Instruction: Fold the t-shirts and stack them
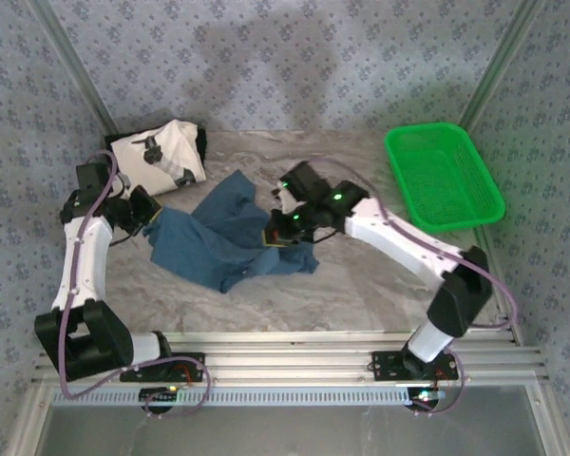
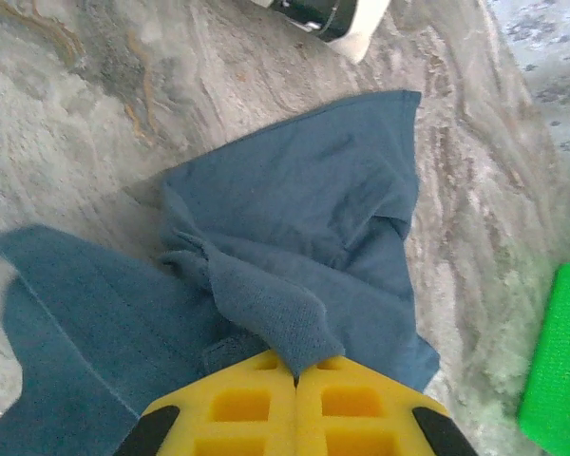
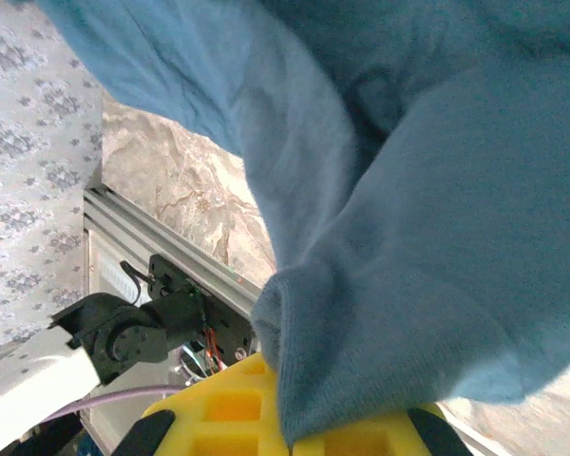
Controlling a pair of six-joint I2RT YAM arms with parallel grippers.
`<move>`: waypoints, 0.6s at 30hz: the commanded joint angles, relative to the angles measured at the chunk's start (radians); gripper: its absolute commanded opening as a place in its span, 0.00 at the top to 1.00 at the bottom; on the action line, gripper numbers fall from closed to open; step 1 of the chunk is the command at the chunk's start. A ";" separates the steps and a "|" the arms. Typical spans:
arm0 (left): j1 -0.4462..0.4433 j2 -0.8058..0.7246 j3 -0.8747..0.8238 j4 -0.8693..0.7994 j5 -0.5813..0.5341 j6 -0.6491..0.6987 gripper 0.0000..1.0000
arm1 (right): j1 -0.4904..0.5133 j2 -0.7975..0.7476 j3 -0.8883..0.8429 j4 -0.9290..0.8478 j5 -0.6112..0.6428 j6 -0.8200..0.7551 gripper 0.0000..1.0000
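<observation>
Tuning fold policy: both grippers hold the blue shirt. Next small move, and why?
Probably draw the left gripper and right gripper apart: each pinches a bunch of the blue shirt, which lies crumpled, so it likely needs spreading flat before any fold.

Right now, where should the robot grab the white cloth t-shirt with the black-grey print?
Probably its near edge, coming down from the near side: the white printed t-shirt lies heaped low in the far left corner. The nearby left gripper is shut on the dark blue cloth t-shirt.
</observation>
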 commanded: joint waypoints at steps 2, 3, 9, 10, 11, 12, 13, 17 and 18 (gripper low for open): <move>0.010 0.109 0.072 0.086 -0.039 0.073 0.99 | 0.075 0.094 0.037 0.127 0.009 0.155 0.99; 0.010 0.140 0.088 0.084 -0.036 0.079 0.97 | 0.089 0.107 0.026 0.163 -0.007 0.195 0.93; 0.021 0.147 0.154 0.077 -0.018 0.107 0.54 | 0.106 0.145 0.111 0.155 -0.095 0.196 0.34; 0.020 0.118 0.160 0.066 -0.013 0.109 0.46 | 0.091 0.130 0.130 0.080 -0.096 0.164 0.29; 0.020 0.084 0.169 0.033 -0.002 0.112 0.41 | 0.074 0.110 0.141 0.022 -0.092 0.126 0.26; 0.020 0.053 0.173 0.014 0.012 0.110 0.38 | 0.050 0.088 0.144 -0.022 -0.081 0.091 0.23; 0.015 0.015 0.174 -0.006 0.031 0.108 0.35 | 0.020 0.060 0.142 -0.063 -0.073 0.056 0.22; -0.097 -0.134 0.170 -0.123 0.015 0.108 0.31 | -0.137 -0.038 0.132 -0.198 -0.066 -0.056 0.10; -0.149 -0.175 0.144 -0.118 0.019 0.074 0.30 | -0.184 -0.056 0.128 -0.226 -0.054 -0.095 0.09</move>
